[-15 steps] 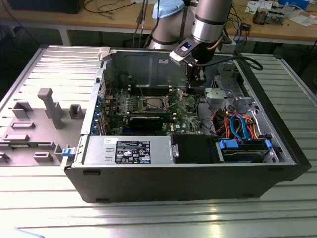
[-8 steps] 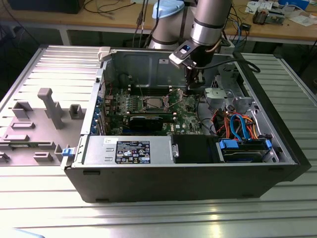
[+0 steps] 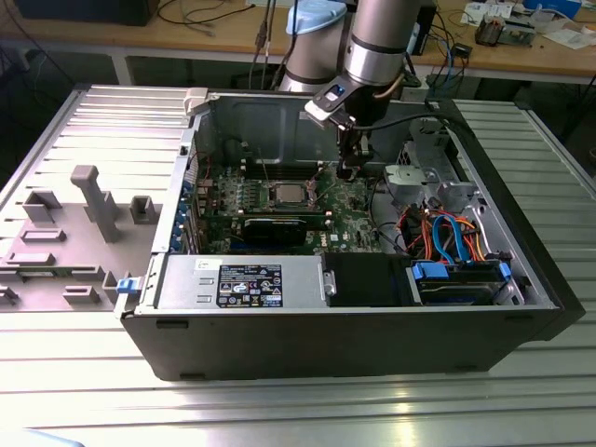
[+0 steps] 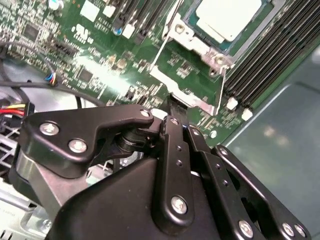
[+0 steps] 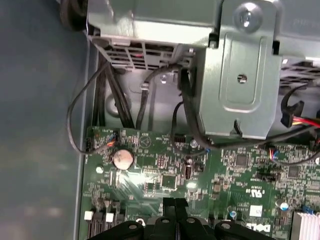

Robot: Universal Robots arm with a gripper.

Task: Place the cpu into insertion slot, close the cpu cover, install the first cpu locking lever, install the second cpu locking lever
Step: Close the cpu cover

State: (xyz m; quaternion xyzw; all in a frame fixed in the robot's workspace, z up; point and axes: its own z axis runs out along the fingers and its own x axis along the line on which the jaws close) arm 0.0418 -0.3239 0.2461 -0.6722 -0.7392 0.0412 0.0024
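The cpu (image 4: pixel 227 19), a silvery square, lies in the insertion slot (image 3: pixel 284 194) on the green board. The silver cpu cover (image 4: pixel 192 36) is open, tilted up off it on the gripper's side. A thin wire locking lever stands up beside the socket, not latched. My black gripper (image 4: pixel 172 104) is shut, its tips pressed together just off the socket's silver tab (image 4: pixel 187 96). In the exterior view the gripper (image 3: pixel 347 170) hangs to the right of the socket. In the first wrist view the closed fingertips (image 5: pixel 170 204) hold nothing visible.
The open computer case (image 3: pixel 233 112) walls in the board. A grey metal drive bracket (image 5: pixel 240 75) and black cables (image 5: pixel 107 100) stand close to the gripper. A coin battery (image 5: pixel 122 159) sits on the board. Black memory slots (image 4: pixel 272 60) flank the socket. A long black expansion card (image 3: pixel 275 225) lies in front.
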